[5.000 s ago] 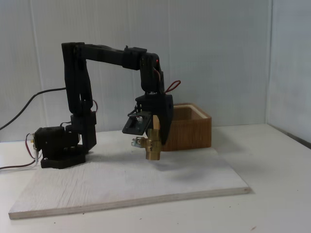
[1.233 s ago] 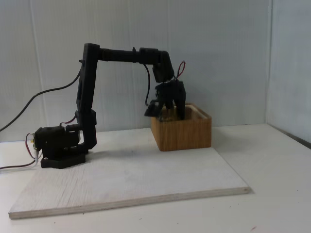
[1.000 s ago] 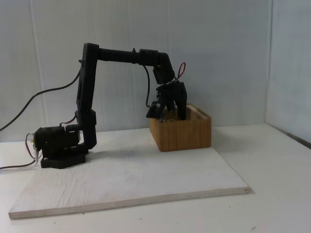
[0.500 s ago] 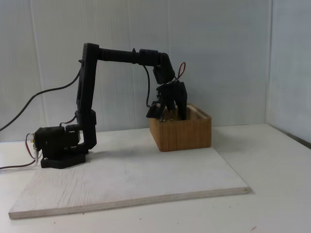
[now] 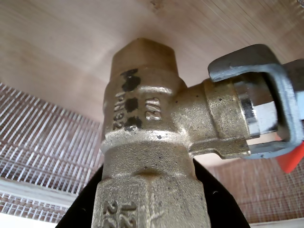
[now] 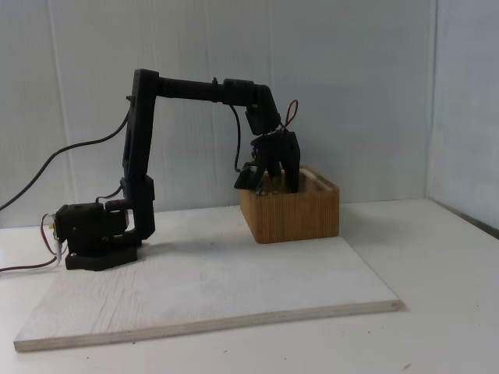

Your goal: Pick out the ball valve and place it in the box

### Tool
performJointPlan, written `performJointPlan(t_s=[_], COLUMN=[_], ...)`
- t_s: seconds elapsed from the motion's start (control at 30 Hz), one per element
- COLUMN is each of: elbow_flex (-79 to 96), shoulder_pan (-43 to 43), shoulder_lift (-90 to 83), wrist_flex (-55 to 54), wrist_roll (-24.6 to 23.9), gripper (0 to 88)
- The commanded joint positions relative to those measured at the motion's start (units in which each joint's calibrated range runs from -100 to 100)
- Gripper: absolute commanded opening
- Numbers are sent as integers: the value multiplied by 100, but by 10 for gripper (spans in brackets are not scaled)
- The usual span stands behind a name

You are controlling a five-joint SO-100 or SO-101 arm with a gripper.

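I have the ball valve (image 5: pixel 152 142) right in front of my wrist camera, its brass body running up the view with the silvery stem and a scrap of red lever off to the right. Black shapes flank the lower body, so my fingers (image 6: pixel 273 181) look closed on it, though the contact itself sits below the edge of the wrist view — I judge a grip rather than see it. In the fixed view they hang inside the mouth of the box (image 6: pixel 300 212), tips below the rim, and the valve is hidden there behind the near wall. Pale wood grain fills the space behind the valve in the wrist view, which I take for the box's inside. I read this as the release step: low enough that the valve should not drop far or bounce out.

The box stands on the far right corner of a whitewashed board (image 6: pixel 203 288), my base at the board's left end. Board and base rest on a white counter (image 6: pixel 437 312) against plain white walls.
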Motion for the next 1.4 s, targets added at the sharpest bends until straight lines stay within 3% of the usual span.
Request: performJointPlan(t_s=[0.0,0.17,0.43,1.13,1.37], elbow_flex=[-95,-95,-95,-185,-898], shoulder_pan=[11,11,4,11,-26], shoulder_lift=[-109,-109,-109,-211,-202], wrist_flex=[-82,-31,-14,202,1045], wrist_roll=[-43,-94,-17,-43,-120], gripper=[17,24,121,126,174])
